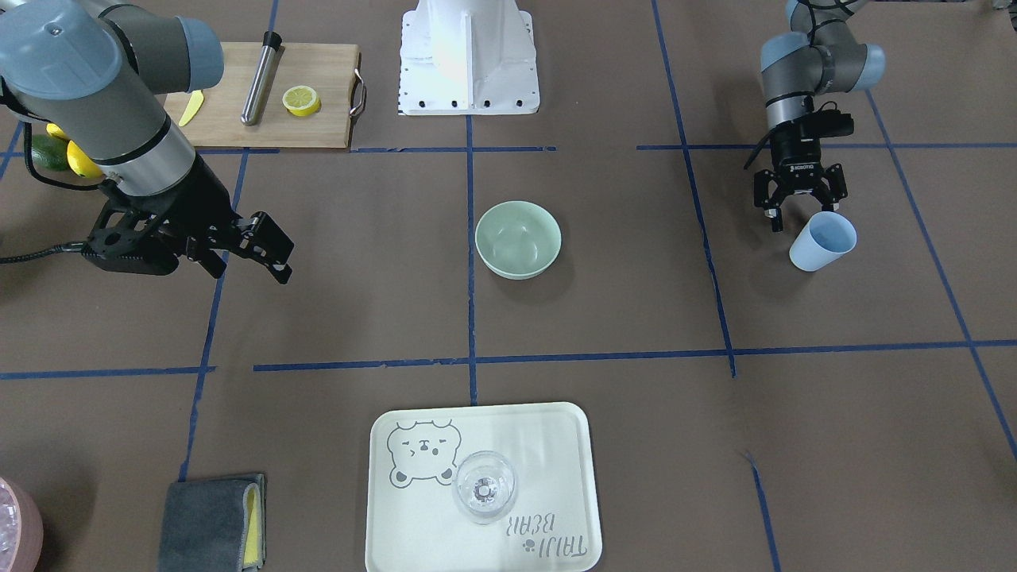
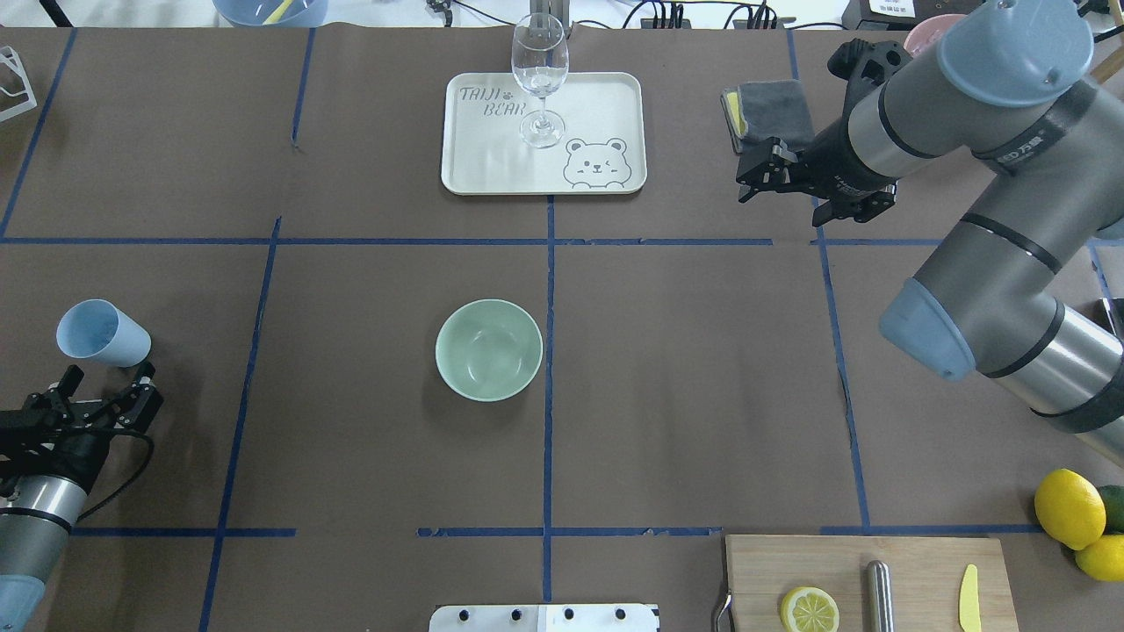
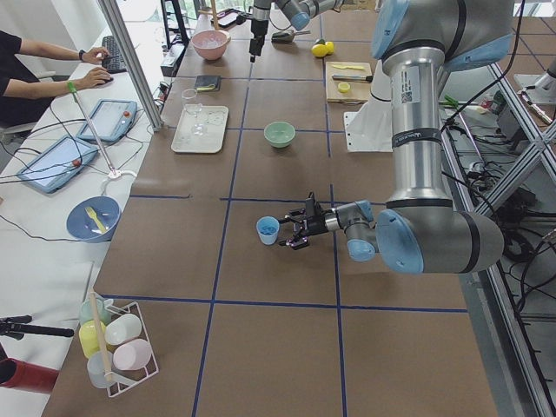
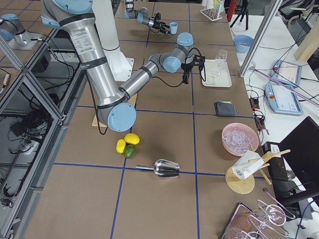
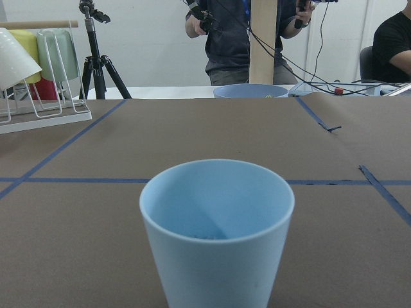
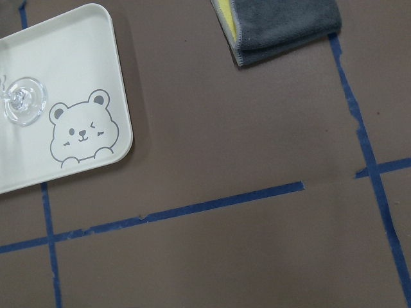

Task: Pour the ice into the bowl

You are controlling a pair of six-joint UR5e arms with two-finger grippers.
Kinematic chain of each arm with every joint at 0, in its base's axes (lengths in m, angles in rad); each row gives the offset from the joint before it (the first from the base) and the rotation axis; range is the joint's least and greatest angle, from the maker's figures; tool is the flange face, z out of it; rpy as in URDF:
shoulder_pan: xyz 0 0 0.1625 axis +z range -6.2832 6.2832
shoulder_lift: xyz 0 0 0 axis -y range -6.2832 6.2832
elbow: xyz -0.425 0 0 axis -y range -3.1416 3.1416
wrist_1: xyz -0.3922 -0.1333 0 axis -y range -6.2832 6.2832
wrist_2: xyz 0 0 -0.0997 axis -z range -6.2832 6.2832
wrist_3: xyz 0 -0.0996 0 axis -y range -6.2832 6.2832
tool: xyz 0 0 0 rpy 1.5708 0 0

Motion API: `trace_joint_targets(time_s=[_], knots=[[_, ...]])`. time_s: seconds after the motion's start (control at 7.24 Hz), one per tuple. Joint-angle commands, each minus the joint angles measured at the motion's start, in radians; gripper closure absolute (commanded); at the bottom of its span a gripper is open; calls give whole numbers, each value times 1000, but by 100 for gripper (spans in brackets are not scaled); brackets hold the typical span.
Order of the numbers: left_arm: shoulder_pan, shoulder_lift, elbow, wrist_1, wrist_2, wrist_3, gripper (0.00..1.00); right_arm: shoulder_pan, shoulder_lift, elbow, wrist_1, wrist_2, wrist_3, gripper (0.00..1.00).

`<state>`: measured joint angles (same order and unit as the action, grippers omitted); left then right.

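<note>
Bowl (image 2: 489,349) mid-table, glass (image 2: 539,66) on tray (image 2: 606,101) beyond, cup (image 2: 101,333) just beside left tool (image 2: 105,382)

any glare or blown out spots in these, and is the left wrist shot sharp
Front-facing view: the white base is blown out and a pale sheen crosses the tray. Overhead view: even light, a soft shadow beside the bowl. Left wrist view: the cup is sharp, its foot cut off by the frame.

overhead: rear, looking down | front: opposite, steep | sides: table (image 3: 261,174) ends | wrists: close | shared: bowl (image 1: 518,238)
</note>
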<state>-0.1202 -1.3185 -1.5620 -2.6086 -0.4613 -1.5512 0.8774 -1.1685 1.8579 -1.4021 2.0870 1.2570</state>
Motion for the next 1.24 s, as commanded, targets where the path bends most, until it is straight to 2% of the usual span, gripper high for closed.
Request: trace_joint_targets(time_s=[0.0,0.28,0.55,1.11], knots=[[-57,-4,5,-2,-2,40,1,-1,-5,12,0,-2,1,0],[-67,-8,7,-14,-4,37,1,0,-5,12,0,-7,1,0],[-78,-59,54,-37,-5,40,1,0,-13,27,0,-10,1,0],[-131,-64,62,-44,-31,56,1,-1,-42,61,-2,-16,2,0]])
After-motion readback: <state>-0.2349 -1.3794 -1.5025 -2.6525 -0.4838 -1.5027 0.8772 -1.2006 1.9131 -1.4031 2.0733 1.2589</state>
